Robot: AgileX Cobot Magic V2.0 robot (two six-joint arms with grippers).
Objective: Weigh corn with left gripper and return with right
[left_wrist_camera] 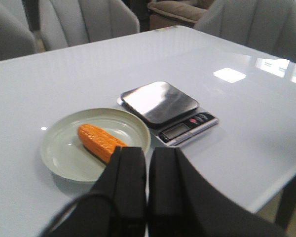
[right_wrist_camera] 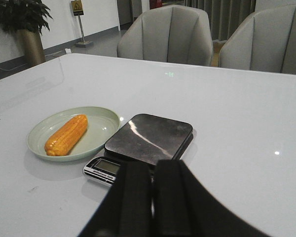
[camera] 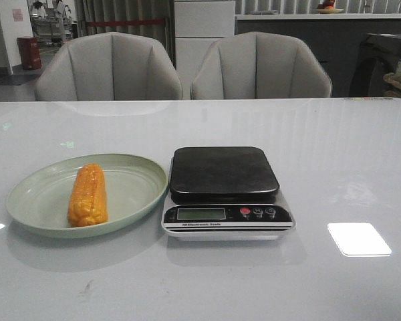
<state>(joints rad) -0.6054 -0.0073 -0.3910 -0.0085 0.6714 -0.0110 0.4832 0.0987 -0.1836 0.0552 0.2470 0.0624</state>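
Note:
The orange-yellow corn (camera: 87,194) lies on the green plate (camera: 140,175) at the table's left; it also shows in the left wrist view (left_wrist_camera: 99,142) and the right wrist view (right_wrist_camera: 67,134). The kitchen scale (camera: 224,192) stands just right of the plate, its dark pan bare. My left gripper (left_wrist_camera: 147,153) is shut and empty, held back from the plate's near rim (left_wrist_camera: 59,170). My right gripper (right_wrist_camera: 153,168) is shut and empty, held above the table short of the scale (right_wrist_camera: 148,140). Neither gripper shows in the front view.
Two grey chairs (camera: 187,67) stand behind the table's far edge. A bright light patch (camera: 359,239) reflects on the glossy white tabletop right of the scale. The table's edge and a leg (left_wrist_camera: 286,197) show in the left wrist view.

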